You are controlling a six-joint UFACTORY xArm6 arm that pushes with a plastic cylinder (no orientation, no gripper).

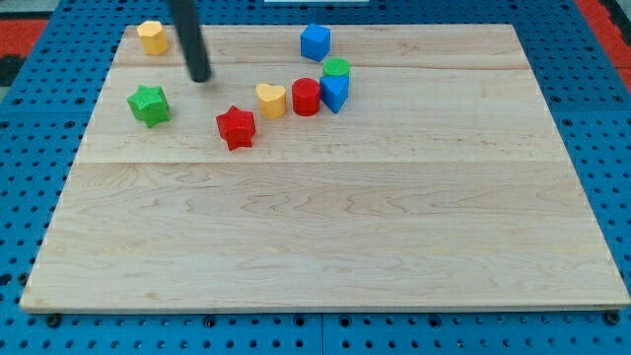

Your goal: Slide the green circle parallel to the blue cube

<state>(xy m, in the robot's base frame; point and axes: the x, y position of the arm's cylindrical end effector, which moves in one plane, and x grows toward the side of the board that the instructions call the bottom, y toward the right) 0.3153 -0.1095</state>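
Note:
The green circle (336,67) sits near the view's top centre, touching the top of a blue block (335,93) below it. The blue cube (315,41) stands a little up and left of the green circle, apart from it. My tip (201,76) is well to the left of both, above and right of the green star (149,105) and touching no block.
A red cylinder (306,97) touches the blue block's left side, with a yellow heart (271,100) next to it. A red star (236,127) lies lower left of the heart. A yellow block (152,36) is at the top left. The wooden board (325,227) lies on blue pegboard.

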